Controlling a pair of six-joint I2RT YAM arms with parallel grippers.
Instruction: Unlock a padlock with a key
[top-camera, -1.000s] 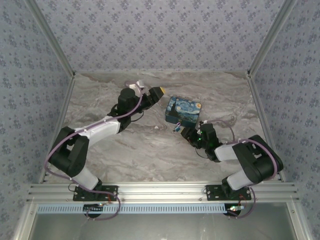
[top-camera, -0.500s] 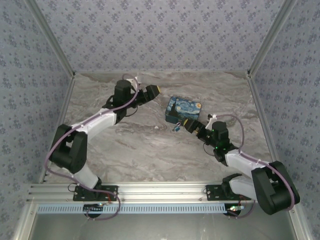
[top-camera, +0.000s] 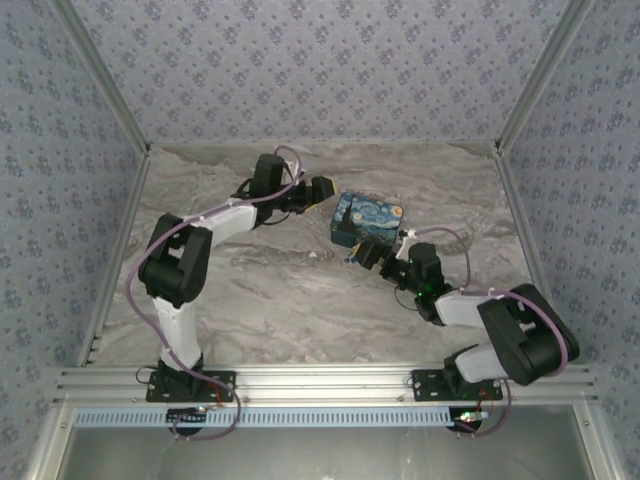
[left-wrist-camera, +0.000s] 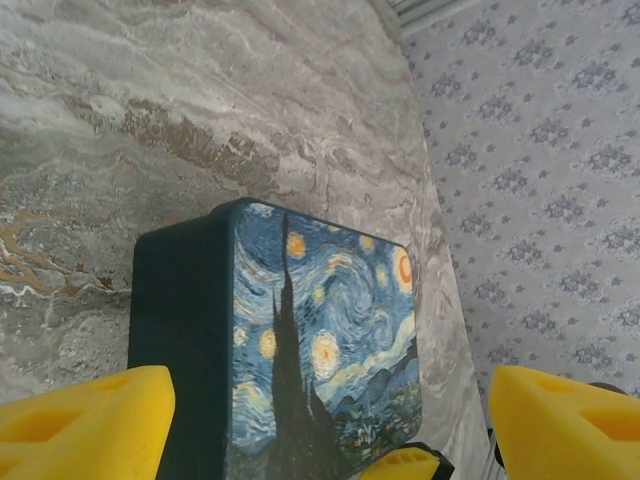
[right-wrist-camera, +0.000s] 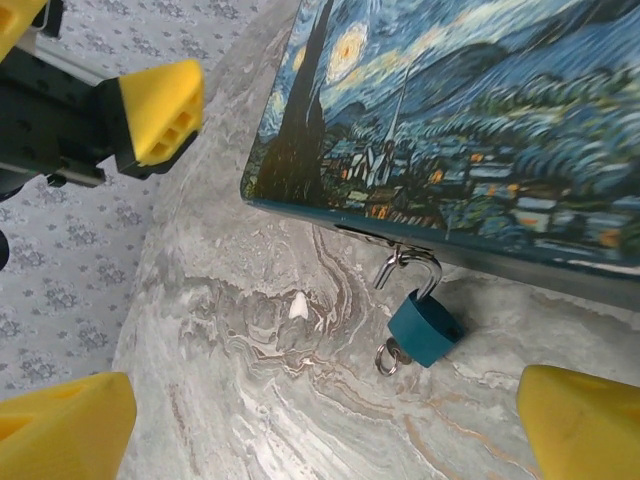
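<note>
right gripper (right-wrist-camera: 320, 430) spread wide; teal padlock (right-wrist-camera: 425, 328), silvery shackle hooked at box (right-wrist-camera: 480, 120) edge.

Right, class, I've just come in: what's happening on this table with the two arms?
Two robot arms are working at a starry-night printed box on the marble table. A small teal padlock is hooked by its shackle to the clasp on the box's edge. The right arm points its open jaws at the padlock, and the left arm aims its open jaws at the box from the other side. Neither holds anything.
</note>
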